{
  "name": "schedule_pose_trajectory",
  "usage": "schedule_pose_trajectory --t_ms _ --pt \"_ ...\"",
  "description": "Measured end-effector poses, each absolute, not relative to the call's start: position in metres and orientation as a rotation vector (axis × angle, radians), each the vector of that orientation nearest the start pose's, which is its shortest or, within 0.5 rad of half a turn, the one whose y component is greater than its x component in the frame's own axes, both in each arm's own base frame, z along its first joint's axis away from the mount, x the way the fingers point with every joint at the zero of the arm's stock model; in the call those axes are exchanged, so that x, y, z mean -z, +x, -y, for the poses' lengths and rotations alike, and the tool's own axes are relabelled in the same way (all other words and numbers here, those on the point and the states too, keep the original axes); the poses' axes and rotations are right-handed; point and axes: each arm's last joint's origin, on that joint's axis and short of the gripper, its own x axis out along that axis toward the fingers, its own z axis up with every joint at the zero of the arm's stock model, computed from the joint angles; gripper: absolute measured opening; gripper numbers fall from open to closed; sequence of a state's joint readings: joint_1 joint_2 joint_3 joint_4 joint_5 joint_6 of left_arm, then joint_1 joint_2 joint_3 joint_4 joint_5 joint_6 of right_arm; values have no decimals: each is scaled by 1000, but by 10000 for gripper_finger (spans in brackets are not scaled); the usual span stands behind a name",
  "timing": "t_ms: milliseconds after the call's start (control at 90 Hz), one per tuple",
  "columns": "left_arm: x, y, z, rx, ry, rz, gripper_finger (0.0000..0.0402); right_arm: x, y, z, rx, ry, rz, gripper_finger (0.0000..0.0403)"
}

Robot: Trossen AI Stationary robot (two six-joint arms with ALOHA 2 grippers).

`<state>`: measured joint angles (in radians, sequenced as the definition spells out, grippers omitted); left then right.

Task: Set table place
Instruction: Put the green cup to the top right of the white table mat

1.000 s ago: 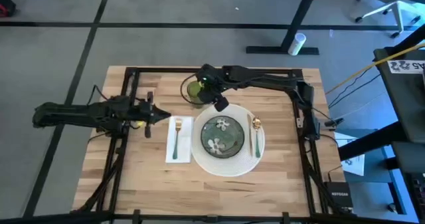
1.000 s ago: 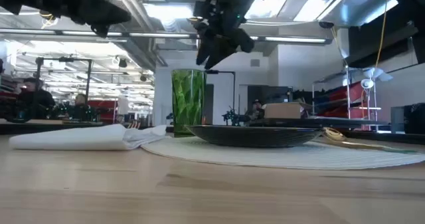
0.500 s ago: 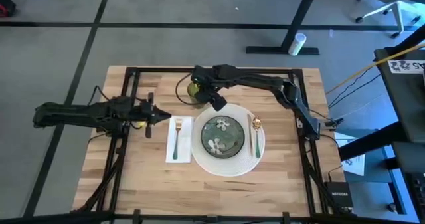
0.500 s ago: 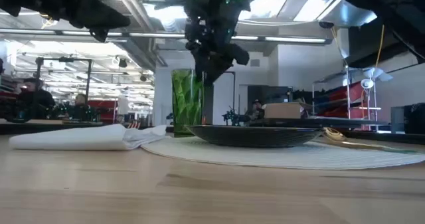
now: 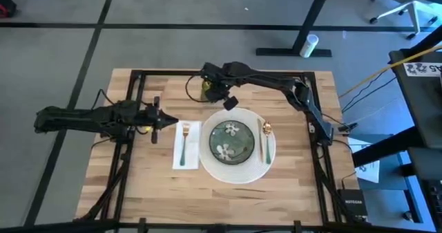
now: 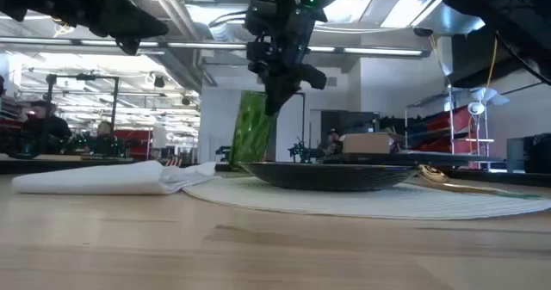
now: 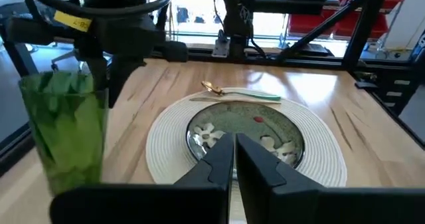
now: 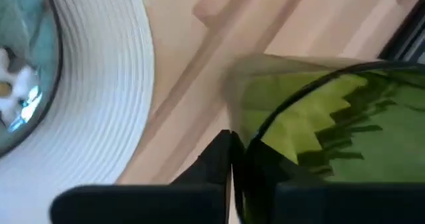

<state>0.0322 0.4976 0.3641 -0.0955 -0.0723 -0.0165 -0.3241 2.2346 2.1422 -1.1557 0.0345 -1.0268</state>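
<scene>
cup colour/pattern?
Green cup with a leafy pattern, see-through; clearest in the left wrist view.

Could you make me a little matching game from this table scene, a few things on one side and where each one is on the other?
Things:
1. green fork
2. green floral plate
3. green cup
4. gold-coloured utensil

Places:
A. centred on the white placemat
B. tilted under the right gripper
C. lying on the white napkin
D. on the placemat beside the plate, on the right arm's side

Pairs: 1-C, 2-A, 3-B, 4-D
</scene>
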Motion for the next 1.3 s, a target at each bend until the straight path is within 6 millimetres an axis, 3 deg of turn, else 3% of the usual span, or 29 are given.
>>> schedule_pose_trajectory --t_ms 389,700,867,1011,1167,1300 --pt "-234 133 -6 -102 12 -229 0 -315 374 152 -277 -534 -1454 2" --pt "-235 133 -6 -104 -20 -223 0 -351 321 151 -186 -368 -1458 1" --pt "-235 133 -5 -97 -9 -217 0 -343 289 136 -184 -354 -1427 0" --pt "-236 133 -5 -97 -9 -206 0 -316 263 123 -173 -329 -1357 0" --pt "-239 134 -5 -97 -8 -181 0 -288 249 116 -181 -291 -1401 0" --pt "-240 134 -5 -97 -17 -164 0 -278 245 114 -197 -268 -1437 0"
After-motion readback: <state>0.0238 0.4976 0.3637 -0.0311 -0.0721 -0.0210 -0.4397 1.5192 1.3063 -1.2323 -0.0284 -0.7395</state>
